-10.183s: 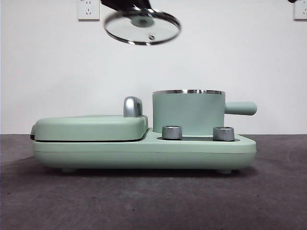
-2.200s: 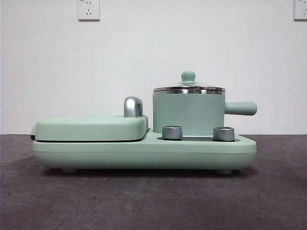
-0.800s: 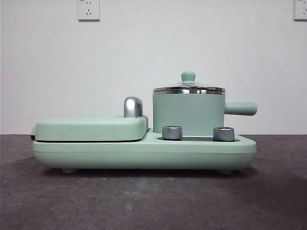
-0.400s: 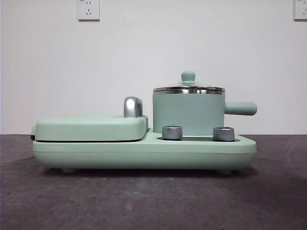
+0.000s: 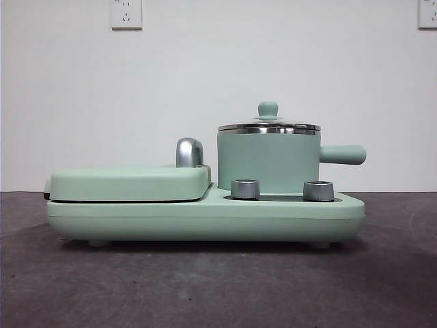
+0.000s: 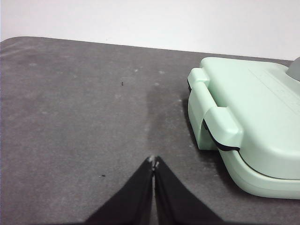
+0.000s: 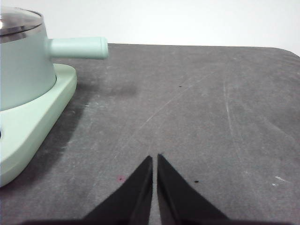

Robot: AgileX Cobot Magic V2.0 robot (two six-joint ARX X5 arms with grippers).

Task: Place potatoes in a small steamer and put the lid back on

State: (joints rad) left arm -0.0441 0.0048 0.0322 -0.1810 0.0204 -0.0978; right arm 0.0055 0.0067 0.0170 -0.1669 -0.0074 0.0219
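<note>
The small steamer (image 5: 268, 161) stands on the right half of a mint-green cooker base (image 5: 205, 220). Its lid (image 5: 268, 125) sits closed on the steel rim, green knob up. In the right wrist view the steamer (image 7: 21, 70) and part of the lid (image 7: 18, 21) show, with the side handle (image 7: 77, 47) pointing outward. The potatoes are hidden from every view. My left gripper (image 6: 153, 161) is shut over bare table beside the cooker's griddle end. Over the table off the handle side, my right gripper (image 7: 153, 158) is shut with nothing in it. Neither arm appears in the front view.
A flat green griddle cover (image 5: 130, 182) with a chrome handle (image 5: 189, 152) lies on the cooker's left half; its end shows in the left wrist view (image 6: 248, 122). Two steel dials (image 5: 245, 188) (image 5: 318, 190) face the front. Grey table (image 5: 205, 287) surrounds the cooker.
Long ago the lid hung in the air above the open steamer, held by a gripper. It now rests on the steamer and the arm has left the front view. Nothing moved in the last second.
</note>
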